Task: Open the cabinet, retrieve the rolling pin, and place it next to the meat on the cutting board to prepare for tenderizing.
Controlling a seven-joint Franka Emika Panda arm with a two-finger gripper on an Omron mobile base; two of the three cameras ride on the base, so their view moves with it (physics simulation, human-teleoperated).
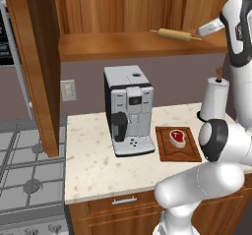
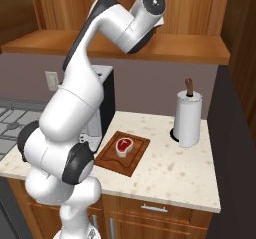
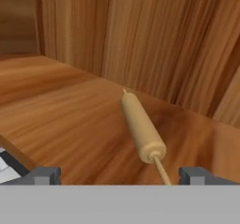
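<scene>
The cabinet [image 1: 37, 57] stands open, its wooden shelf [image 1: 113, 46] bare but for the rolling pin [image 1: 173, 34]. This light tan cylinder lies toward the shelf's right end. My gripper [image 3: 120, 176] is open just in front of the pin [image 3: 140, 127], the near thin handle pointing in between the wide-spread fingertips [image 3: 47, 175] without touching them. In the left base view my hand [image 1: 209, 29] reaches in from the right of the pin. On the counter below lies the dark cutting board [image 1: 191, 153] [image 2: 111, 162] with the meat [image 1: 177, 137] [image 2: 123, 146] on it.
A coffee machine [image 1: 129, 108] stands left of the board. A paper towel roll [image 1: 214, 100] [image 2: 188, 117] stands right of it. A stove [image 1: 24, 170] adjoins the counter on the left. The open cabinet door hangs over the counter's left edge. My arm [image 2: 75, 108] rises in front of the machine.
</scene>
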